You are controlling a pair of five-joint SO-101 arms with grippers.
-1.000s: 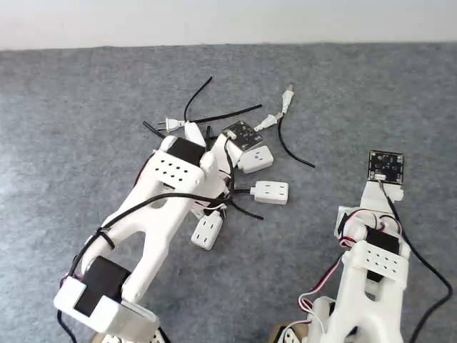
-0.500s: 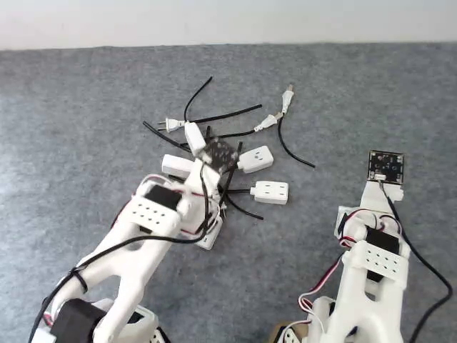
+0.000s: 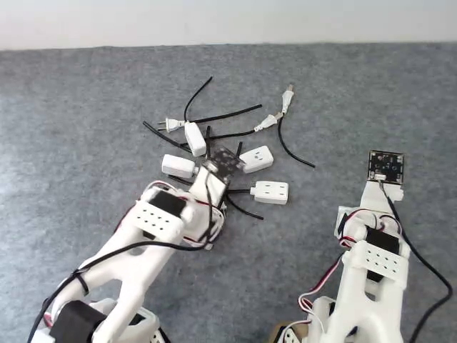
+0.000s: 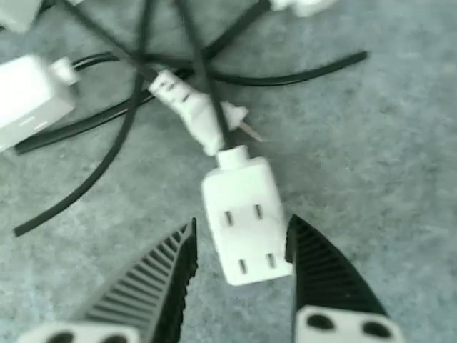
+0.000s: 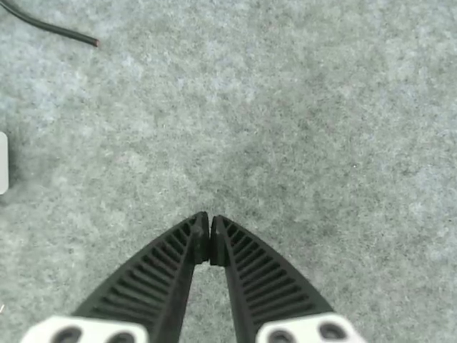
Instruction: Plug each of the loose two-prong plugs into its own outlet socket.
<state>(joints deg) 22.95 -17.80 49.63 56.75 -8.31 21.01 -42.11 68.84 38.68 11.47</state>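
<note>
1. Grey felt covers the counter (image 3: 71, 107). Toward its left, the left gripper (image 4: 243, 227) is spread open, one finger on each side of a white outlet socket (image 4: 243, 207) lying flat.
2. A white plug (image 4: 191, 114) lies against that socket's far end, prongs bare, among black cords (image 4: 107, 161).
3. Mid-counter, other sockets (image 3: 271, 191) and loose plugs (image 3: 166, 125) lie scattered.
4. At the right, the right gripper (image 5: 209, 239) is closed on nothing over bare felt, well apart from the pile.
</note>
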